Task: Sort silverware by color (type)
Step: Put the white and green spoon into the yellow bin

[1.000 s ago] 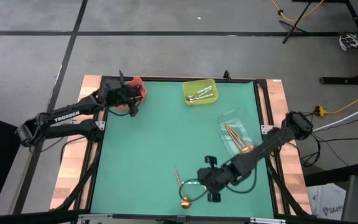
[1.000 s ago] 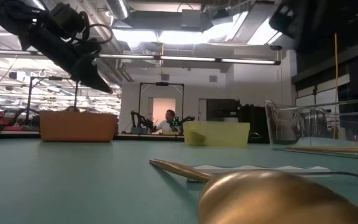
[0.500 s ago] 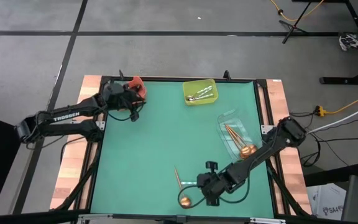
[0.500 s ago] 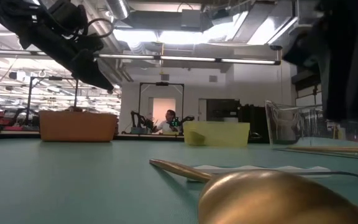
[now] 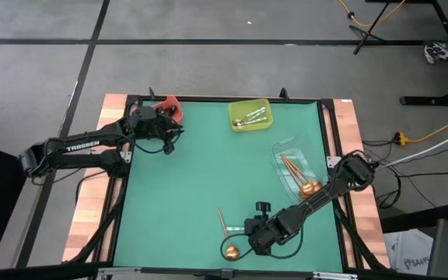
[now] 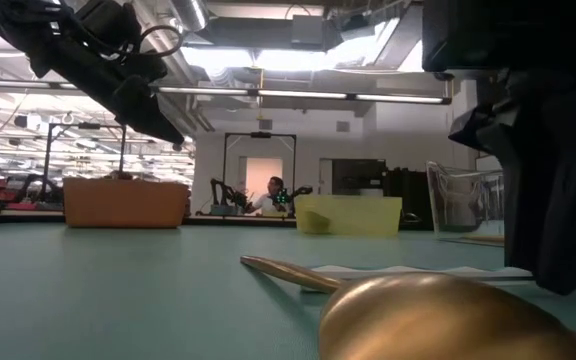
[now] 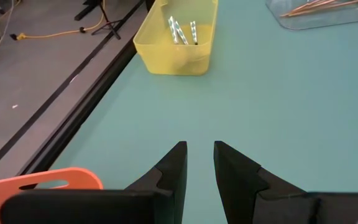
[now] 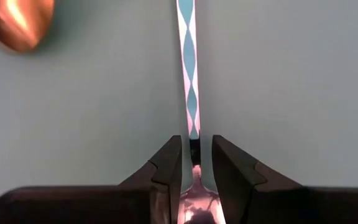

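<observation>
A silver spoon (image 8: pixel 189 74) lies flat on the green table near its front edge. My right gripper (image 8: pixel 196 140) is low over it, pointing down, open by a narrow gap. Its fingers stand on either side of the spoon's neck (image 8: pixel 194 148), apart from it. A copper spoon (image 5: pixel 226 233) lies just left of it, with its round bowl (image 8: pixel 17 22) toward the near edge. My left gripper (image 7: pixel 199 146) hangs open and empty above the table's far left, beside the red bin (image 5: pixel 167 103).
The yellow-green bin (image 5: pixel 250 114) at the far edge holds silver spoons. The clear bin (image 5: pixel 295 167) at the right holds copper spoons. The green mat between the bins and the two loose spoons is bare. People and equipment show in the room beyond.
My right gripper has come down onto the table over the silver spoon, tipping steeper, its finger gap unchanged. My left gripper has swung a little away from the red bin toward the table's near edge. The spoons have not moved.
</observation>
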### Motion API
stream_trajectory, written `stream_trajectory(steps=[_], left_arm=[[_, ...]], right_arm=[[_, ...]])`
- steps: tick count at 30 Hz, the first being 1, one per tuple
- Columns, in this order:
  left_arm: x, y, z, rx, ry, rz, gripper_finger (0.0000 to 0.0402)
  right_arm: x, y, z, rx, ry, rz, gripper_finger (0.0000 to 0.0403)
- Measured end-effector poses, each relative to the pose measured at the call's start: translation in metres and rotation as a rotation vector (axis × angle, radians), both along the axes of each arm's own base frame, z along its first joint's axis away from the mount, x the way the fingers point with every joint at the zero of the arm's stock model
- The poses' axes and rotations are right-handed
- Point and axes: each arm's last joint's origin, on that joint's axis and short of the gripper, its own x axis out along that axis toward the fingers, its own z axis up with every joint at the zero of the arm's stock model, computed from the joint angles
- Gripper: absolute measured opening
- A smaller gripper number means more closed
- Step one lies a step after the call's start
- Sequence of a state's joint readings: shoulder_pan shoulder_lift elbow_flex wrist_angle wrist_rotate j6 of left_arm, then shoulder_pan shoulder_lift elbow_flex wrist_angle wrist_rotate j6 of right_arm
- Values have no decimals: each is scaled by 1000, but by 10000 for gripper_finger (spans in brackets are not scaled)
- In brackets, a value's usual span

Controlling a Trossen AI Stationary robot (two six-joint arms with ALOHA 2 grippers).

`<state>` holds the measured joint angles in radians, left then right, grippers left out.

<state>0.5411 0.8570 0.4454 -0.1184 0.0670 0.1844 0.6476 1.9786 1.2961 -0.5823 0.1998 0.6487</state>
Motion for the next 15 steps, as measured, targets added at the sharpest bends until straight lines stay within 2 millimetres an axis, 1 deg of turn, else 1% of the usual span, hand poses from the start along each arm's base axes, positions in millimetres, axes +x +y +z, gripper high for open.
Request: stream_trajectory(steps=[15], left_arm=[[0, 0, 0, 1, 1, 1, 73]], right_arm=[[-1, -1, -3, -12, 20, 0, 81]])
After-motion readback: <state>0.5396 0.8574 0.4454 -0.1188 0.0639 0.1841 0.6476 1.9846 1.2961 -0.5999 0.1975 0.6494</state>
